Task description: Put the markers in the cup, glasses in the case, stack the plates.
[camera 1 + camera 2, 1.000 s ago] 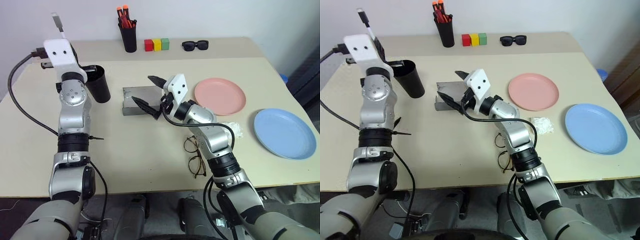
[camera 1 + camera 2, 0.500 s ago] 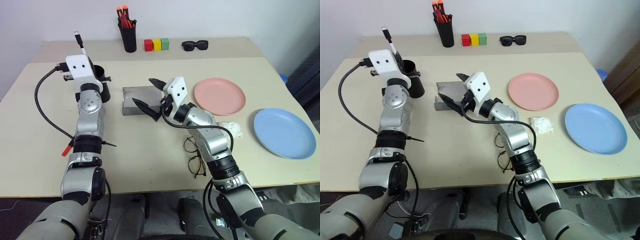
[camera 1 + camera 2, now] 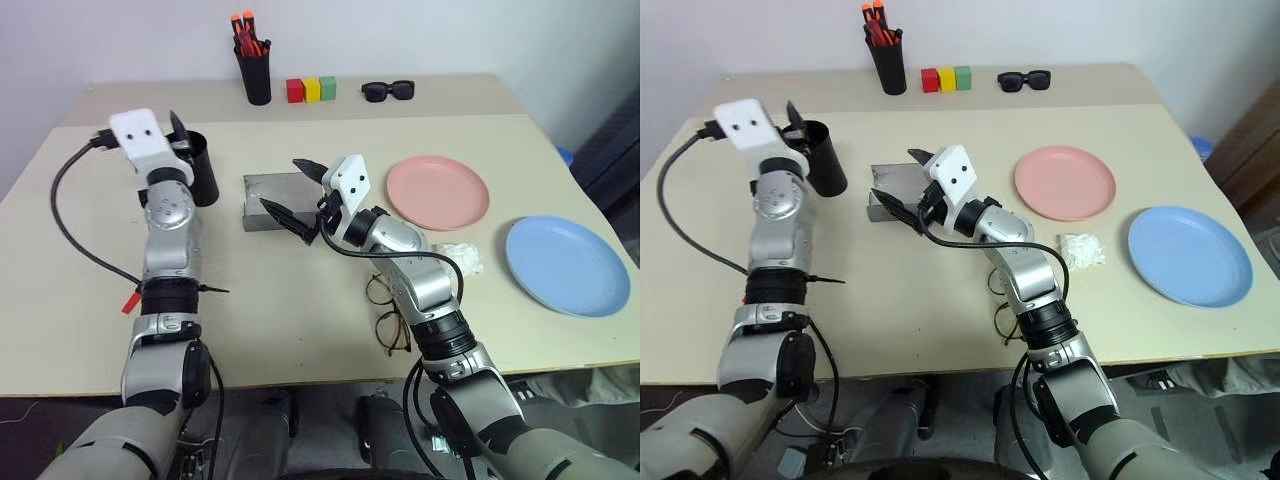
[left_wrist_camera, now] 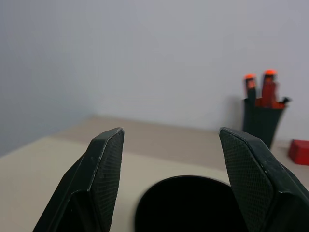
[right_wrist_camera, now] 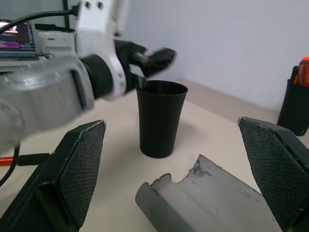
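Note:
The black cup (image 3: 200, 170) stands at the table's left rear. My left gripper (image 4: 169, 135) hovers just over its rim, open, with nothing between its fingers. The cup's mouth (image 4: 188, 205) is dark and the markers are hidden. The grey case (image 3: 266, 197) lies open mid-table, and my right gripper (image 3: 286, 186) hangs wide open over its right end. The glasses (image 3: 390, 312) lie near the front edge beside my right forearm. The pink plate (image 3: 438, 192) and the blue plate (image 3: 568, 265) sit apart on the right.
A black holder with orange-capped pens (image 3: 256, 72), three coloured blocks (image 3: 313, 89) and black sunglasses (image 3: 390, 91) line the back edge. A crumpled white scrap (image 3: 464, 258) lies between the plates. A black cable trails from my left wrist.
My left gripper has opened and sunk to the cup's rim. The white marker with a black cap that stuck up from it is gone from view. The right arm kept still.

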Robot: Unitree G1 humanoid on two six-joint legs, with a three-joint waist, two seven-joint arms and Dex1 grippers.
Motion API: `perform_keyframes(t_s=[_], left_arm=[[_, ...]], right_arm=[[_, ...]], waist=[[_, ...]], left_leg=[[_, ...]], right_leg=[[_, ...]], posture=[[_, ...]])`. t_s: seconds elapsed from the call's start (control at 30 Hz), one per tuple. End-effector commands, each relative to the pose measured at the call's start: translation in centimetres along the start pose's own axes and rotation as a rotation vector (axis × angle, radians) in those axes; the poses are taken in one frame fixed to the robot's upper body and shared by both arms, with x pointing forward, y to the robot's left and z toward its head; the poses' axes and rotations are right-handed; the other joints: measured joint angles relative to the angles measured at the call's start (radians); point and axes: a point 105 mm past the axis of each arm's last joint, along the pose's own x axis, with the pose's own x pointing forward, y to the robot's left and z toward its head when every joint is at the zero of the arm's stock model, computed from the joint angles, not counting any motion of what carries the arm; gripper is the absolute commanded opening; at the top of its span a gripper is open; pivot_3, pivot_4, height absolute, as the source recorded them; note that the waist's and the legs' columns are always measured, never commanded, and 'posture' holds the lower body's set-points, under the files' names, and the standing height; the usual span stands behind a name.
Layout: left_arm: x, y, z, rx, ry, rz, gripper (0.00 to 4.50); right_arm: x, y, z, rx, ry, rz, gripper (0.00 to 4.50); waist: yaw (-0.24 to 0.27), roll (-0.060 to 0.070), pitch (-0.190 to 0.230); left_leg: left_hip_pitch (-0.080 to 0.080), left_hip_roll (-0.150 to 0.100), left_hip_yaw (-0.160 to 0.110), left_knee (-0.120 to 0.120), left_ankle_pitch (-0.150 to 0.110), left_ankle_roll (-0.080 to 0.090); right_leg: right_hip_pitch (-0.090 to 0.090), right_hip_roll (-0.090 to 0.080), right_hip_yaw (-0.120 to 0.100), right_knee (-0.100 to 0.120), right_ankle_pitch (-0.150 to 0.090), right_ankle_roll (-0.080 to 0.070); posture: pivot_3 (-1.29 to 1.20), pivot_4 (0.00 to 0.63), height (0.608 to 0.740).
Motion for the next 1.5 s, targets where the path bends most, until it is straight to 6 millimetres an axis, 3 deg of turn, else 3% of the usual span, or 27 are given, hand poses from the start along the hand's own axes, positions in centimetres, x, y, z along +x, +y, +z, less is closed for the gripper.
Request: perform_keyframes(t_s=[0.03, 0.1, 0.2, 0.33, 0.5, 0.67, 0.87, 1.0, 1.5], left_arm=[[-0.8, 2.3, 1.8, -0.067, 0.074, -0.056, 3.19], [-2.4, 2.5, 2.0, -0.125, 0.178, -0.213, 3.19], [-5.4, 4.2, 1.8, -0.042, 0.322, -0.325, 3.19], [-8.9, 7.4, -0.3, 0.084, 0.561, -0.328, 3.19], [-11.7, 9.7, -2.6, 0.126, 0.761, -0.285, 3.19], [-13.3, 10.3, -4.0, 0.214, 0.922, -0.295, 3.19], [-14.9, 10.7, -5.4, 0.219, 1.071, -0.326, 3.19], [-15.5, 11.7, -6.1, 0.254, 1.13, -0.305, 4.43], [-14.7, 11.3, -6.8, 0.222, 1.068, -0.276, 4.47]], right_arm=[[0.0, -0.1, 1.9, -0.035, -0.059, 0.0, 4.5], [-0.4, -0.4, 1.7, -0.039, -0.049, -0.008, 4.5], [-0.8, -0.9, 1.4, -0.045, -0.033, -0.016, 4.5], [-2.0, -0.3, 0.9, -0.016, 0.02, 0.113, 4.5], [-6.4, 3.7, -0.9, 0.006, 0.189, 0.495, 4.5], [-7.1, 3.7, -1.6, -0.008, 0.234, 0.506, 4.5], [-6.6, 3.6, -1.7, -0.019, 0.222, 0.466, 4.5], [-6.7, 3.7, -1.9, -0.03, 0.226, 0.455, 4.5], [-6.0, 3.3, -2.4, -0.058, 0.228, 0.425, 4.5]], waist=[[-0.004, 0.0, 0.0], [-0.015, 0.0, 0.0], [-0.021, 0.0, 0.0], [-0.022, 0.0, 0.0], [-0.011, 0.0, 0.0], [-0.015, 0.0, 0.0], [-0.014, 0.0, 0.0], [-0.012, 0.0, 0.0], [0.007, 0.001, -0.001]], left_leg=[[0.0, 0.0, -0.001, 0.0, 0.0, 0.0], [0.0, 0.0, -0.002, 0.0, 0.0, 0.0], [0.0, 0.001, -0.004, 0.0, 0.0, 0.0], [0.001, 0.001, -0.005, 0.0, 0.0, 0.0], [0.001, 0.001, -0.005, 0.0, 0.0, 0.0], [0.001, 0.001, -0.005, 0.0, 0.0, -0.001], [0.001, 0.001, -0.005, -0.001, 0.0, -0.001], [0.001, 0.001, -0.005, -0.001, -0.001, -0.002], [0.001, 0.001, -0.004, -0.002, -0.002, -0.004]], right_leg=[[0.0, 0.0, 0.0, 0.0, 0.0, 0.0], [0.0, 0.0, 0.0, 0.0, 0.0, 0.0], [0.0, 0.0, 0.0, 0.0, 0.0, 0.0], [0.001, 0.001, 0.0, 0.0, 0.0, -0.001], [0.002, 0.0, 0.0, -0.001, -0.001, -0.001], [0.001, 0.001, 0.0, -0.001, -0.001, -0.002], [0.0, 0.0, 0.0, -0.001, -0.001, -0.002], [0.0, 0.0, 0.0, -0.001, -0.001, -0.002], [0.0, -0.001, 0.0, -0.002, -0.002, -0.005]], posture=[[0.0, 0.15, 0.74], [0.0, 0.15, 0.74], [0.0, 0.15, 0.74], [0.0, 0.15, 0.74], [0.0, 0.15, 0.74], [0.0, 0.15, 0.74], [0.0, 0.15, 0.74], [0.0, 0.15, 0.74], [0.0, 0.15, 0.74]])
